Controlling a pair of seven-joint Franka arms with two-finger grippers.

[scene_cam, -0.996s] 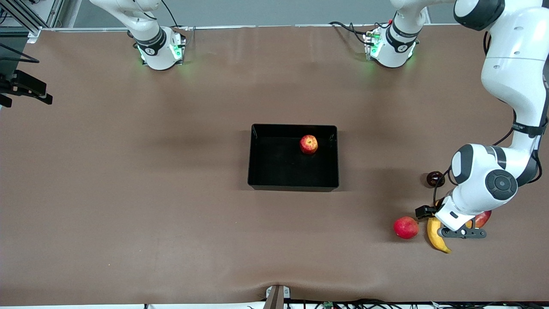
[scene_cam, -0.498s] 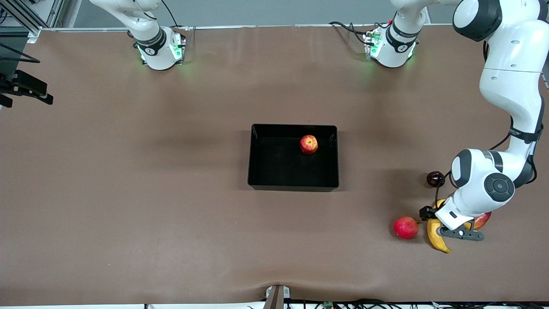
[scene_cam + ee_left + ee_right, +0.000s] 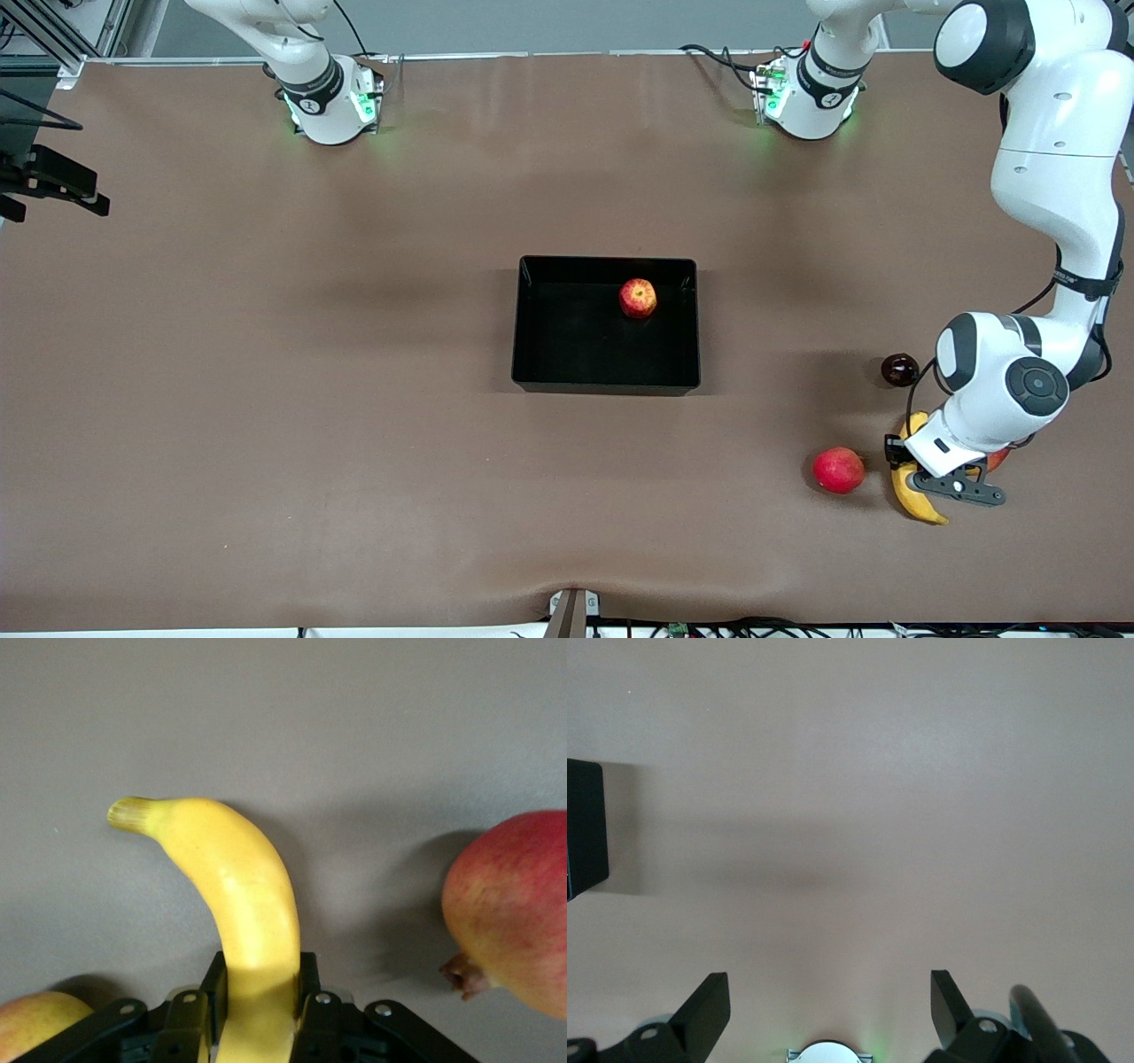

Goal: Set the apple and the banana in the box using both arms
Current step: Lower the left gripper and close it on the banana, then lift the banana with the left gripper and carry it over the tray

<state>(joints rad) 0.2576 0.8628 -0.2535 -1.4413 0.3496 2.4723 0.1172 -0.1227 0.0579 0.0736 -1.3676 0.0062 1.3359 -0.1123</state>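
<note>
The apple (image 3: 638, 298), red with pale yellow patches, lies inside the black box (image 3: 576, 354) at mid-table, close to the wall toward the robots' bases. The yellow banana (image 3: 917, 505) (image 3: 248, 895) lies on the table toward the left arm's end, nearer the front camera than the box. My left gripper (image 3: 921, 470) (image 3: 259, 988) is down on it, shut on the banana's middle, both fingers pressing its sides. My right gripper (image 3: 828, 992) is open over bare table near its own base, holding nothing; the front view shows that gripper's black fingers at its left edge.
A pinkish-red round fruit (image 3: 838, 470) (image 3: 514, 912) lies right beside the banana. A red-yellow mango (image 3: 998, 458) (image 3: 35, 1023) is mostly hidden under the left wrist. A small dark round fruit (image 3: 899, 369) sits farther from the camera. A box corner (image 3: 585, 828) shows in the right wrist view.
The left gripper has closed from open onto the banana. The left hand and banana shifted slightly toward the left arm's end. The right arm has not moved.
</note>
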